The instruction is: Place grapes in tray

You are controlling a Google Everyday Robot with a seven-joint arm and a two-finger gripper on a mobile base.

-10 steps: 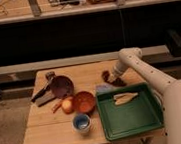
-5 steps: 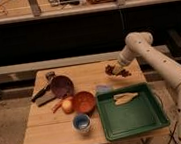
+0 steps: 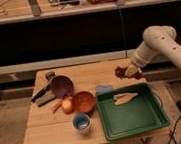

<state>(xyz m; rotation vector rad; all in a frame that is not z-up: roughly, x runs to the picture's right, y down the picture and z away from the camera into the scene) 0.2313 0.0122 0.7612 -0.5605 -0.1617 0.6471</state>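
Gripper: the two-finger gripper (image 3: 128,72) at the end of the white arm hangs above the far right part of the wooden table (image 3: 52,135), just beyond the tray's far edge; it is closed around the grapes.
Grapes: the small dark reddish-brown bumpy cluster of grapes (image 3: 121,71) is held in the gripper, lifted off the table.
Tray: the large green rectangular plastic tray (image 3: 136,123) lies at the table's near right corner, with a pale banana-like piece (image 3: 124,98) in its far half.
Left of tray: round orange bowl (image 3: 83,102), yellow-orange round fruit (image 3: 67,106) touching it, small blue cup (image 3: 81,122) nearer, dark purple bowl (image 3: 61,86) farther back.
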